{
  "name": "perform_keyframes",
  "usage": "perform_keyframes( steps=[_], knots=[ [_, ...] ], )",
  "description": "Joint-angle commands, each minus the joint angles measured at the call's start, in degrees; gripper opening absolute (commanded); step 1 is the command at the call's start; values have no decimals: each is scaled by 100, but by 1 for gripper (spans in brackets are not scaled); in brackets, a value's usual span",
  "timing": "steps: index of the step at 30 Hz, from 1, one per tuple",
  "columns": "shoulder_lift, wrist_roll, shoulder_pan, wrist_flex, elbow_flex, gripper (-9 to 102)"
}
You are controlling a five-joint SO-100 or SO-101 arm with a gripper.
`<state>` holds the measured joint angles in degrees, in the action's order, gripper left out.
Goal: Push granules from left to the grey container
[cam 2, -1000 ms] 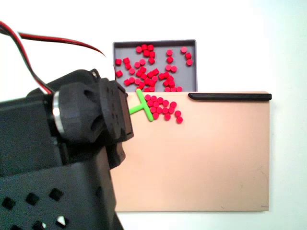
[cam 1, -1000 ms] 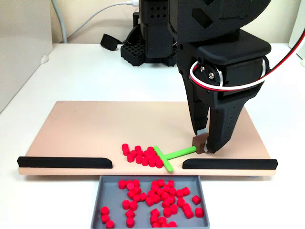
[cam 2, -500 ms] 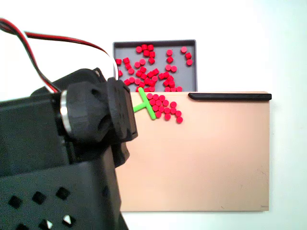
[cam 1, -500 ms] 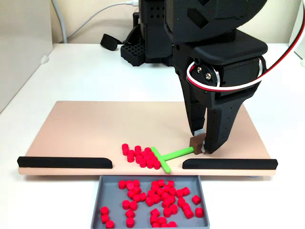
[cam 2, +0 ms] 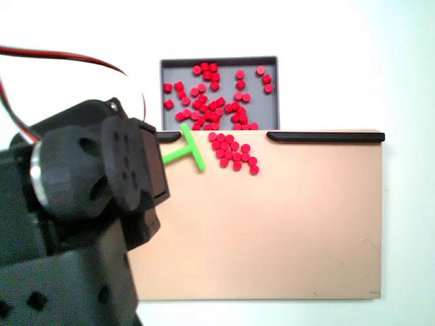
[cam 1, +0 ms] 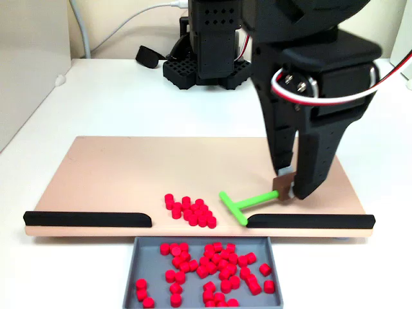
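Beside the gap, your gripper (cam 1: 291, 190) clamps the green pusher (cam 1: 243, 206), apart from the granules (cam 1: 189, 210); sweep crooked and they miss the grey container (cam 1: 132, 273).

one tray (cam 1: 132, 270), two strips (cam 1: 87, 219) (black), one pusher (cam 1: 243, 206)

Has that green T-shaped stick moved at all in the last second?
Yes. The green pusher stick has slid right along the tan board, off the red granules and toward the right black strip.
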<state>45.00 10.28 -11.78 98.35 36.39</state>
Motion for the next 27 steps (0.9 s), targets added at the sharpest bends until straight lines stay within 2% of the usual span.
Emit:
perform_keyframes(
  steps=[1,7,12,19,27],
  knots=[
    [527,-53,-132,35,9,0],
    [1529,211,-193,44,958,0],
    [2663,817,-114,88,2171,0],
    [4113,2549,132,88,3568,0],
    [4975,4913,571,88,4412,0]
  ],
)
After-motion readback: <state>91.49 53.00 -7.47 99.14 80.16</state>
